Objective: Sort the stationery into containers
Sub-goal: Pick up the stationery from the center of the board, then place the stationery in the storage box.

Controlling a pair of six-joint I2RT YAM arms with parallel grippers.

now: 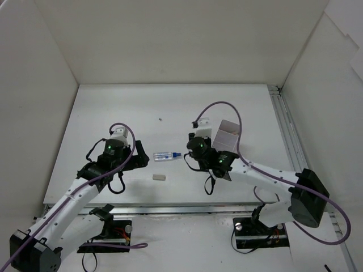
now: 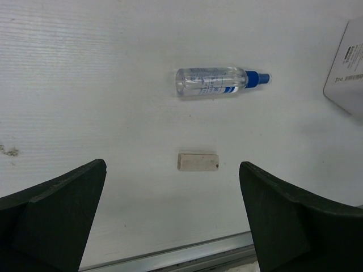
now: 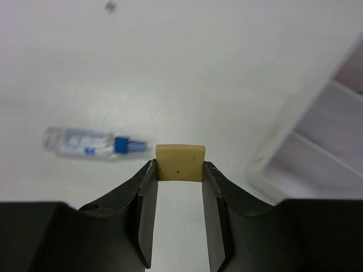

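Right pincer (image 3: 180,165) nearly closed, clamping beige rectangular eraser block (image 3: 180,158), held near white plastic three-compartment box (image 3: 317,167). Step: carry to box. Next you move over one compartment, then release. Left pincer (image 2: 172,164) wide open, empty, over second beige eraser (image 2: 198,162) on white counter (image 2: 85,85).

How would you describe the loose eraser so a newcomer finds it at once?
On the white table, look near the front edge between the arms. Nearer the bases than the clear tube with the blue end lies a small beige eraser block, flat and free; the other eraser is clamped in the right gripper.
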